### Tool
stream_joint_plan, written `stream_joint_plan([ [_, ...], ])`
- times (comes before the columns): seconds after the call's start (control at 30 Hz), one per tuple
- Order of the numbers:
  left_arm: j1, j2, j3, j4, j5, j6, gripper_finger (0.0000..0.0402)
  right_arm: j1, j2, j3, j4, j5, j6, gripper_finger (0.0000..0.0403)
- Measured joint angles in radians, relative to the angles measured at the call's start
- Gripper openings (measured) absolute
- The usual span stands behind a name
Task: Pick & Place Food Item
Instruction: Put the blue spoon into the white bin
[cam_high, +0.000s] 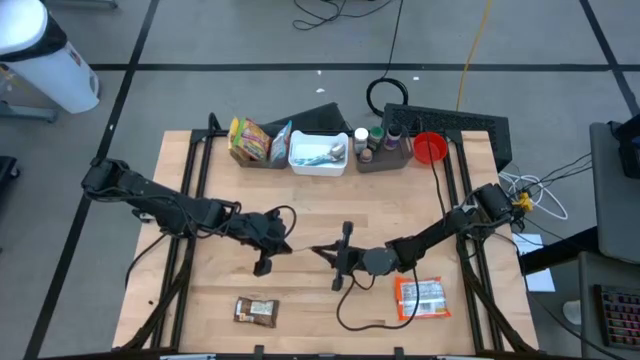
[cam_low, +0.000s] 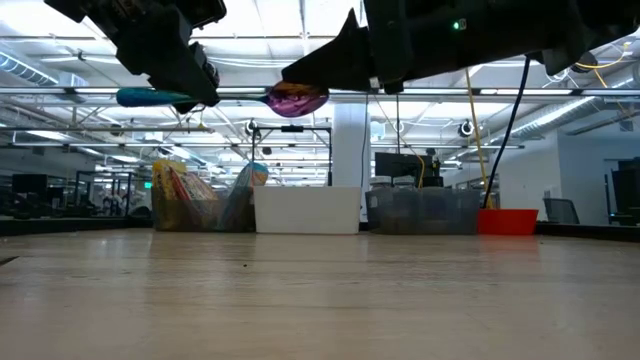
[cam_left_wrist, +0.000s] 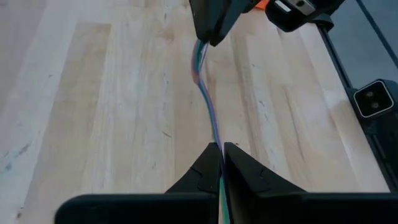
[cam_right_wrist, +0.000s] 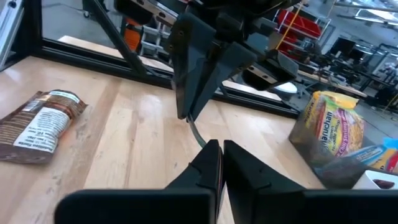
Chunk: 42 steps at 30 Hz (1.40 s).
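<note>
Spoon (cam_left_wrist: 207, 99) first: a shiny, multicoloured spoon hangs in the air above the middle of the table (cam_high: 200, 300), touching nothing below it. It is held between my two grippers. My left gripper (cam_left_wrist: 222, 146) is clamped on one end, fingers pressed together with only the spoon's handle between them. My right gripper (cam_right_wrist: 222, 144) is pinched on the other end, facing the left one closely over the table's centre.

I judge this to be a hand-over in mid-air, with both sides gripping at once (neither can move away freely while that is so). The pick looks done; the place is not.

The next move calls for one gripper to let go cleanly while the other keeps its pinch. A stiff spoon may tilt once it loses one support, so the keeper needs a firm bite before the release. Which side should keep it I cannot tell from here.

Farther out, a white bin (cam_high: 318, 155) stands at the table's far edge, just beside some snack bags (cam_high: 250, 140); it seems a likely target, though that is a guess. A brown bar (cam_high: 255, 311) and an orange pouch (cam_high: 421, 297) lie flat near the front edge, well apart from the spoon.
</note>
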Motion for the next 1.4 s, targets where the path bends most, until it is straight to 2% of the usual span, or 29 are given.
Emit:
stream_joint_plan([
  [0.27,-0.001,0.0,0.0,0.0,-0.005,0.009,0.0007,-0.002,0.0,0.0,-0.002,0.004,0.015,0.0001],
  [0.73,-0.001,0.0,0.002,0.04,0.008,0.053,0.0055,-0.005,0.001,-0.001,-0.015,-0.024,0.03,0.0001],
  [0.93,0.006,-0.001,0.003,0.05,0.002,0.062,0.0099,-0.004,0.002,-0.002,-0.008,-0.018,0.035,0.0001],
  [1.2,0.049,-0.001,0.029,0.03,-0.005,0.16,0.0191,-0.041,0.002,-0.002,-0.067,-0.01,0.141,0.0001],
  [1.27,0.053,-0.001,0.063,0.001,-0.055,0.191,0.0207,-0.058,-0.007,-0.002,-0.111,-0.009,0.18,0.0001],
  [1.4,0.035,-0.001,0.145,-0.168,-0.196,0.232,0.0224,-0.097,-0.027,-0.002,-0.168,-0.026,0.247,0.0001],
])
